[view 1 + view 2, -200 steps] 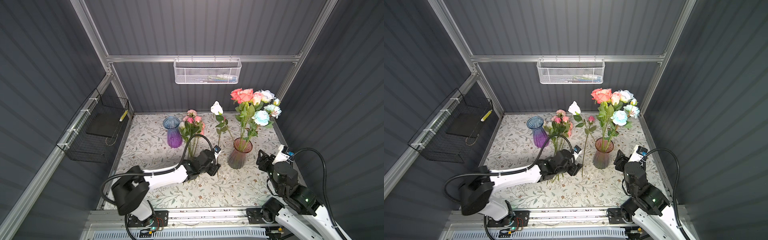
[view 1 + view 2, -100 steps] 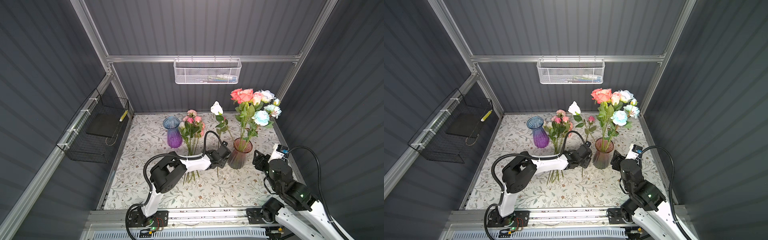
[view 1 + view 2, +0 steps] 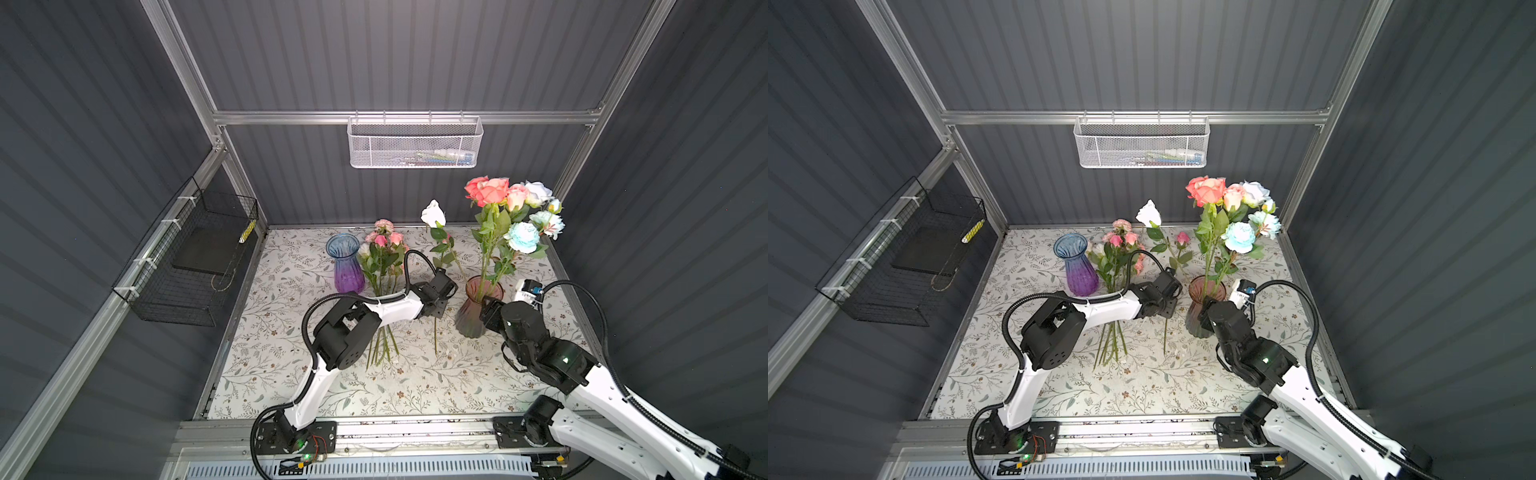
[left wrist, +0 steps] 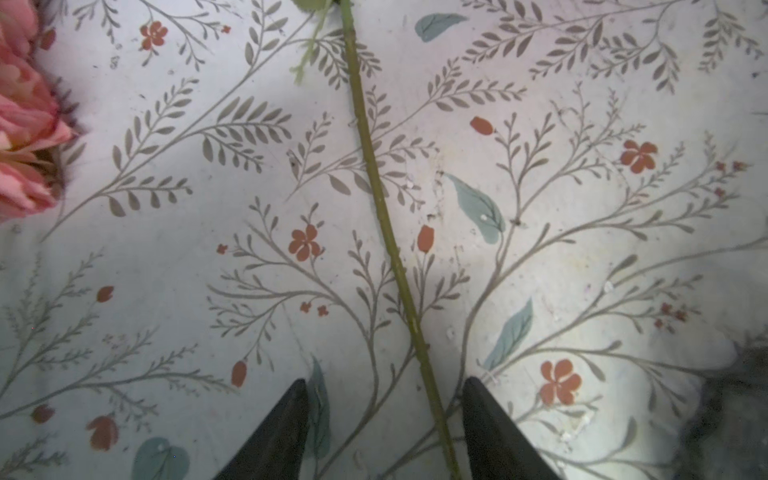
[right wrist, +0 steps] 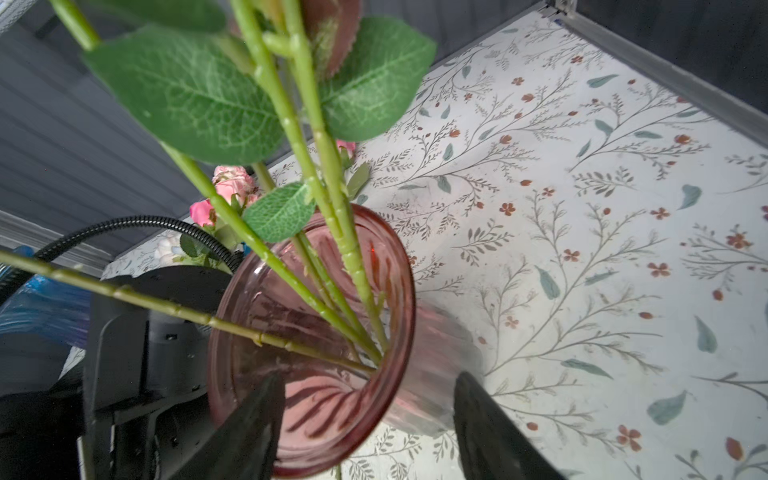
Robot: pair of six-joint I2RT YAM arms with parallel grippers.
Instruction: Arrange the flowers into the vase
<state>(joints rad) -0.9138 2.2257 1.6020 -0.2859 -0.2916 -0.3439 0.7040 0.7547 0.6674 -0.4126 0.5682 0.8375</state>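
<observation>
Several flowers (image 3: 509, 199) in coral, pink, white and pale blue stand in the pink glass vase (image 3: 473, 316) at the right. My right gripper (image 5: 369, 376) is open at its rim (image 5: 399, 266), one finger over the mouth and the other outside the wall. A white rose (image 3: 433, 214) leans out of this vase to the left, its bloom raised toward the back wall. My left gripper (image 4: 384, 382) is open and points down astride the green stem (image 4: 374, 178) of a pink rose that lies on the mat, without touching it. A bunch of small pink roses (image 3: 384, 239) lies under the left arm.
An empty blue and purple vase (image 3: 347, 266) stands at the back left of the floral mat (image 3: 291, 374). A white mesh basket (image 3: 413, 143) hangs on the back wall and a black wire basket (image 3: 195, 262) on the left wall.
My left arm has folded at the elbow and its gripper has come down, over the pink rose's stem. My right gripper has come in closer to the pink vase.
</observation>
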